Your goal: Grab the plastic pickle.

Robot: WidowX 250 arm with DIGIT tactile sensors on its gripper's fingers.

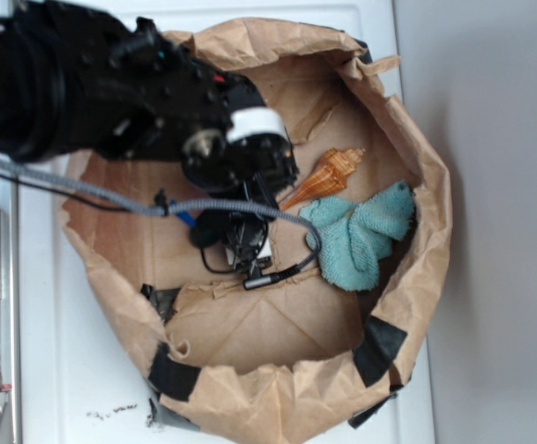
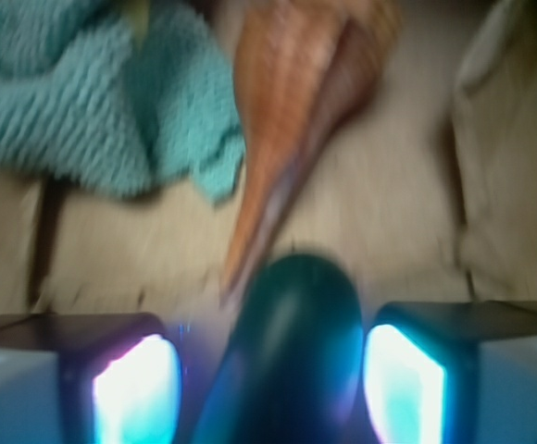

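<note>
where the crumpled brown paper bag (image 1: 278, 388) has been rolled down into a shallow bowl, its torn rim rises on every side and leaves only the inner floor as open room, widest toward the lower part of the exterior view. the bag sits on a white desk (image 1: 74, 370), with black tape patches along its lower edge. inside the bag, an orange-brown spiral seashell (image 1: 329, 176) lies just beside a light teal terry cloth (image 1: 361, 236), the shell's narrow tip pointing toward the middle of the bag. the black robot arm (image 1: 93, 83) reaches in from the upper left, with a grey cable (image 1: 93, 192) draped across the bag floor. the pincer (image 2: 273, 370) is down near the floor, close to the shell's tip. in the wrist view, the plastic pickle (image 2: 292, 342), a smooth dark teal-green oblong, sits between the two fingers (image 2: 134, 388), which glow bright blue-white on their inner faces. the jaws stand narrowly apart on either side of it; blur hides whether they press it. the pickle's rounded far end lies just short of the shell's tip.
</note>
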